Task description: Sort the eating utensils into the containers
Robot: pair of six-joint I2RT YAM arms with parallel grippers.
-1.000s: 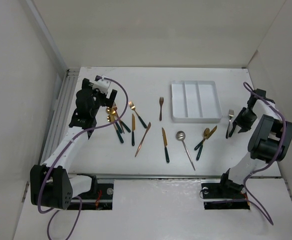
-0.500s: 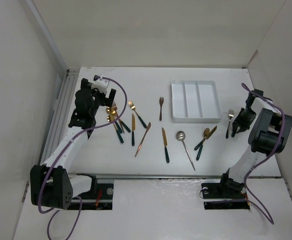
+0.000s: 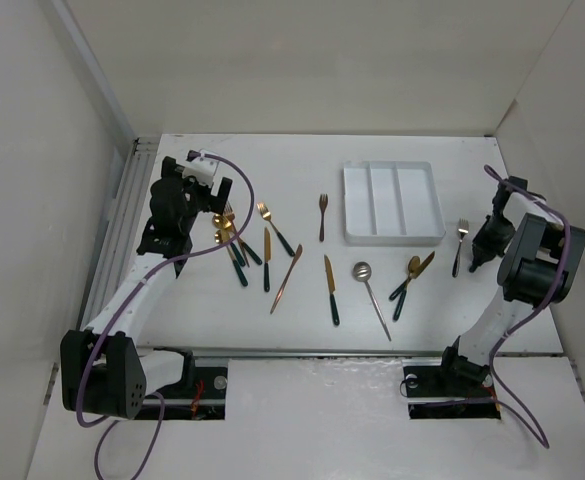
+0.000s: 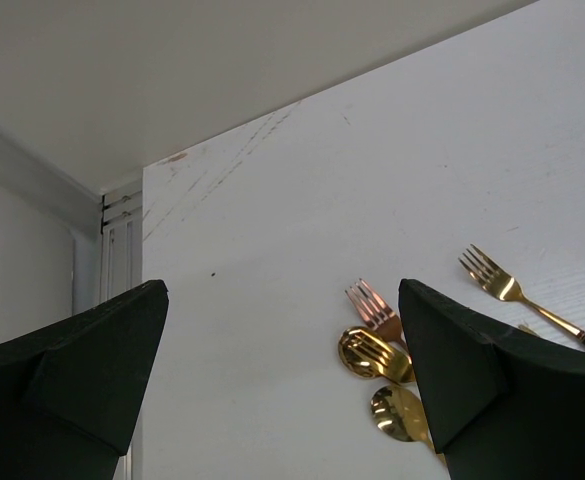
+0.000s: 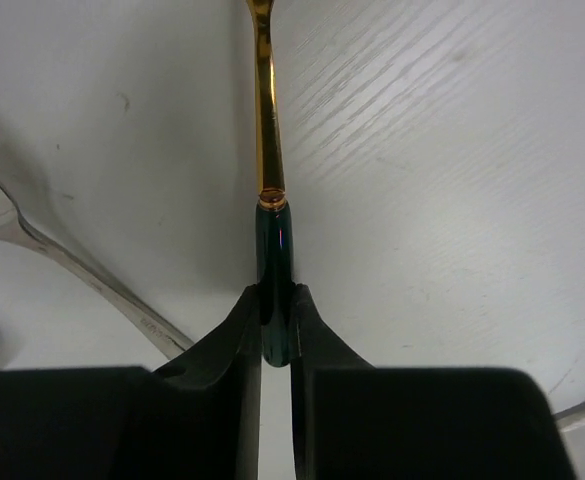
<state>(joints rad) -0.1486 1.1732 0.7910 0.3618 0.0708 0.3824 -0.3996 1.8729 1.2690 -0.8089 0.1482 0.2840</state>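
Several eating utensils with gold heads and dark green handles lie across the table. They include a cluster [image 3: 229, 238] at the left, a silver spoon [image 3: 370, 290], a gold spoon and a gold knife. The white three-compartment tray [image 3: 393, 235] stands at the back middle with nothing showing in it. My right gripper [image 3: 470, 260] is shut on the green handle end [image 5: 275, 300] of a gold fork [image 3: 460, 240] right of the tray. My left gripper [image 3: 212, 195] is open and empty over the cluster. Its view shows a copper fork [image 4: 374, 305] and gold spoons [image 4: 372, 352] beside the right finger [image 4: 472, 380].
A copper fork [image 3: 323, 215], a copper knife [image 3: 287, 278] and gold knives [image 3: 330, 288] lie between the cluster and the tray. White walls close in on the left, back and right. A metal rail [image 3: 132, 215] runs along the table's left edge.
My right gripper has closed in on the fork's handle and shifted slightly toward the back right, and the fork has moved a little with it. The left arm has barely moved.
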